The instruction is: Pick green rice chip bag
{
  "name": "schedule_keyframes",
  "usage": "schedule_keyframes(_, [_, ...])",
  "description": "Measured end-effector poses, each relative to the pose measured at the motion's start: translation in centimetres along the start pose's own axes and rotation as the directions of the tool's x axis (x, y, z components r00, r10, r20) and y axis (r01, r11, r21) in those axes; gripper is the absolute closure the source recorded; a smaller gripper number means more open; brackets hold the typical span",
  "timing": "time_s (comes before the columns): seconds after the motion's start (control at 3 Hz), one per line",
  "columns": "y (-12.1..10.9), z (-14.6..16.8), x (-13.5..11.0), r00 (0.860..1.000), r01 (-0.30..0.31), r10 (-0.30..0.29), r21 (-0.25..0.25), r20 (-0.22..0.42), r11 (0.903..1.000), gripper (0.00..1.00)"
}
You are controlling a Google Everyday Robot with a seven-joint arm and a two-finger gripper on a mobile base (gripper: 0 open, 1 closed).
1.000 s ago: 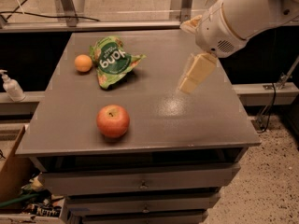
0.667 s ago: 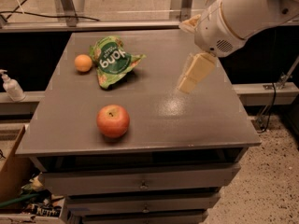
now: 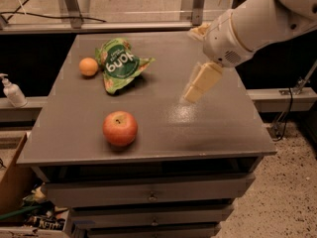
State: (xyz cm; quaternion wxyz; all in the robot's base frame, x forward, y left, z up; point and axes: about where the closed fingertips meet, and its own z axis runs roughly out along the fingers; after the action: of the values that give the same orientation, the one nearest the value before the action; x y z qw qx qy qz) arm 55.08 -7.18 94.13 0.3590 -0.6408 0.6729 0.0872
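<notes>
The green rice chip bag (image 3: 118, 64) lies crumpled at the far left of the grey table top (image 3: 148, 108), white lettering facing up. My gripper (image 3: 199, 83) hangs above the right middle of the table, well to the right of the bag and not touching it. Its pale fingers point down and to the left. The white arm reaches in from the upper right.
A small orange (image 3: 88, 66) sits right next to the bag's left edge. A red apple (image 3: 120, 128) stands near the table's front left. Drawers are below the table top. A soap dispenser (image 3: 12, 91) stands on a ledge at the far left.
</notes>
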Motion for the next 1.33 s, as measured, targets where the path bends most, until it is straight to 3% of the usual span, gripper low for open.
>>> schedule_keyframes(0.67, [-2.6,5.4,-1.2,0.998,-0.018,0.017,0.003,0.059,0.9998,0.00])
schedule_keyframes(1.33, [-6.4,11.3,-2.9,0.992,-0.074,0.073,0.002,0.100,0.9973,0.00])
